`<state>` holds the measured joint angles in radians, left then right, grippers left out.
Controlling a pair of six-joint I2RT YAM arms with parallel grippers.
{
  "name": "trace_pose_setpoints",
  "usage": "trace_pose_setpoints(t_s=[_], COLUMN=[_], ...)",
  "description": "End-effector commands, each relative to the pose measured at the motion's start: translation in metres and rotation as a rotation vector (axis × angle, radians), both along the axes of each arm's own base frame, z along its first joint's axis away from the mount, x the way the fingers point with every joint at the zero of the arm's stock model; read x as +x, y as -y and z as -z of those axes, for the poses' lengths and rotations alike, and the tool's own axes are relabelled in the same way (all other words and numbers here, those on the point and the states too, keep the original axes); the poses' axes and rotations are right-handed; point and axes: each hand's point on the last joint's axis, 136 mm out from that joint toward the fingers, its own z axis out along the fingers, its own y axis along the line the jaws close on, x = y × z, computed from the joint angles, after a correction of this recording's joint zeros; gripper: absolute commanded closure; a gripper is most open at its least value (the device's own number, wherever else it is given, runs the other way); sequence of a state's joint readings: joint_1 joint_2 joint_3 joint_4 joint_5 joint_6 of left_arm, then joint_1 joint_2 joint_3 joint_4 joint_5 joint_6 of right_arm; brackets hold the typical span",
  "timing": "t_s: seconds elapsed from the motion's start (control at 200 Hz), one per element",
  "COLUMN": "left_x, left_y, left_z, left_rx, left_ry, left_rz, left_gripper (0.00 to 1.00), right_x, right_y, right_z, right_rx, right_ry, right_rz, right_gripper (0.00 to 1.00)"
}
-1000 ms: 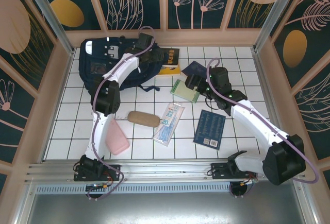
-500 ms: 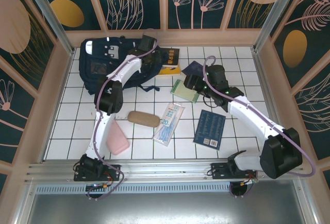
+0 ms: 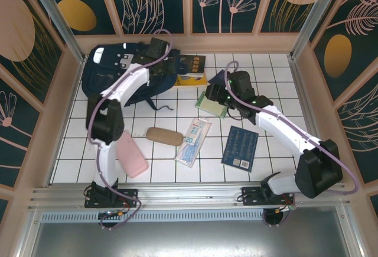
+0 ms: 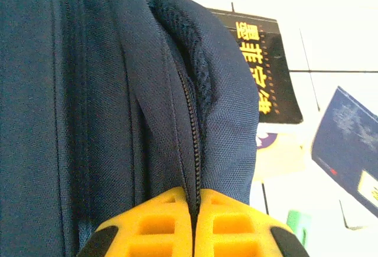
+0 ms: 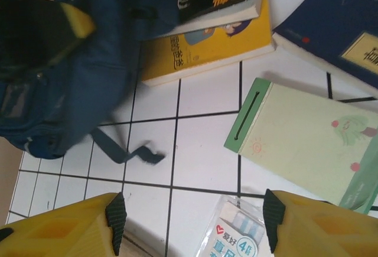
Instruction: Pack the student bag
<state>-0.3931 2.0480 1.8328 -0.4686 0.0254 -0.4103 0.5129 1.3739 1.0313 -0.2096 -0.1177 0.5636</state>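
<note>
**Student bag [image 3: 106, 71] in the far left corner, left gripper [image 4: 194, 215] clamped on it**

We look down on a white tiled worktop [image 3: 159, 168] with dark grout lines. It is boxed in by pale wooden framing and dark wall panels [image 3: 248, 3] painted with orange discs and feathery plants. A metal rail [image 3: 189, 193] runs along the near edge.

The student bag lies flat in the far left corner and is by far the largest thing on the worktop. It is navy fabric with white reflective stripes and a grey patch on its face. A dark strap [image 5: 127, 150] trails off its right side onto the tiles. Close up, we see ridged seams, a fold of mesh padding and a dark zip line running along the top.

The left gripper is clenched on the bag, its yellow fingers pressed together with that zip line pinched between them.

Just beside the bag's right side, along the far edge, a black book [image 3: 195, 64] lies on a yellow book [image 3: 192, 80].

The right gripper [image 5: 192, 218] hangs over the middle of the worktop. Its fingers are spread wide and grasp nothing. Below it are bare tiles, a green notepad [image 5: 307, 133] and a blue-and-white packet [image 5: 236, 236].
</note>
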Motion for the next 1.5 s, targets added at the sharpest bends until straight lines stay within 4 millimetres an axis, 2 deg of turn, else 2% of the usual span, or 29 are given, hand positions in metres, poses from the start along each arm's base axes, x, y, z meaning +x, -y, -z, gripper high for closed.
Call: trace_pose_setpoints(t_s=[0.0,0.11,0.2,0.215,0.28,0.42,0.48,0.576,0.706,0.826,0.891,0.971,1.031,1.091,1.141,1.181,1.236,1.286,1.406,1.496], left_x=[-0.018,-0.045,-0.069,-0.076,-0.094,-0.127,-0.140,-0.154,-0.167,-0.175,-0.177,-0.178,-0.178,-0.177,-0.176,-0.174,-0.171,-0.169,-0.166,-0.164], left_y=[-0.002,-0.004,0.000,0.000,0.005,0.019,0.025,0.029,0.026,0.025,0.023,0.022,0.022,0.020,0.017,0.013,0.005,-0.001,-0.021,-0.038], left_z=[-0.079,-0.076,-0.072,-0.081,-0.083,-0.075,-0.072,-0.070,-0.073,-0.079,-0.081,-0.079,-0.077,-0.079,-0.082,-0.087,-0.093,-0.100,-0.120,-0.134], left_rx=[-0.063,-0.045,-0.076,-0.084,-0.079,0.006,0.040,0.057,0.055,0.041,0.044,0.048,0.047,0.056,0.070,0.083,0.108,0.128,0.180,0.213], left_ry=[0.171,0.130,0.118,0.138,0.148,0.155,0.165,0.173,0.223,0.251,0.259,0.265,0.258,0.264,0.275,0.288,0.306,0.322,0.374,0.414], left_rz=[0.044,0.104,0.160,0.168,0.209,0.310,0.351,0.388,0.420,0.438,0.441,0.436,0.439,0.430,0.418,0.397,0.361,0.331,0.236,0.156], left_gripper=[1.00,1.00,1.00,1.00,1.00,1.00,1.00,1.00,1.00,1.00,1.00,1.00,1.00,1.00,1.00,1.00,1.00,1.00,1.00,1.00], right_x=[-0.002,0.007,0.019,0.021,0.032,0.067,0.085,0.107,0.130,0.129,0.127,0.128,0.133,0.140,0.149,0.154,0.161,0.167,0.177,0.182], right_y=[-0.016,-0.017,-0.021,-0.022,-0.027,-0.025,-0.027,-0.049,-0.088,-0.129,-0.150,-0.171,-0.178,-0.181,-0.179,-0.179,-0.178,-0.177,-0.171,-0.159], right_z=[0.007,0.010,0.006,0.007,0.000,-0.008,-0.009,-0.010,0.012,0.032,0.033,0.035,0.035,0.033,0.028,0.022,0.008,-0.007,-0.043,-0.070], right_rx=[0.027,0.050,0.082,0.089,0.152,0.235,0.258,0.339,0.369,0.413,0.420,0.458,0.490,0.530,0.559,0.578,0.600,0.607,0.608,0.602], right_ry=[0.000,-0.017,-0.046,-0.054,-0.079,-0.123,-0.141,-0.179,-0.281,-0.348,-0.344,-0.350,-0.348,-0.342,-0.331,-0.317,-0.291,-0.257,-0.179,-0.113], right_rz=[-0.050,-0.006,0.001,0.000,-0.011,0.018,0.016,-0.079,-0.231,-0.376,-0.423,-0.456,-0.439,-0.419,-0.389,-0.379,-0.368,-0.361,-0.352,-0.337], right_gripper=[0.33,0.24,0.21,0.20,0.17,0.05,0.03,0.01,0.02,0.02,0.02,0.10,0.20,0.38,0.62,0.75,0.90,1.00,1.00,1.00])
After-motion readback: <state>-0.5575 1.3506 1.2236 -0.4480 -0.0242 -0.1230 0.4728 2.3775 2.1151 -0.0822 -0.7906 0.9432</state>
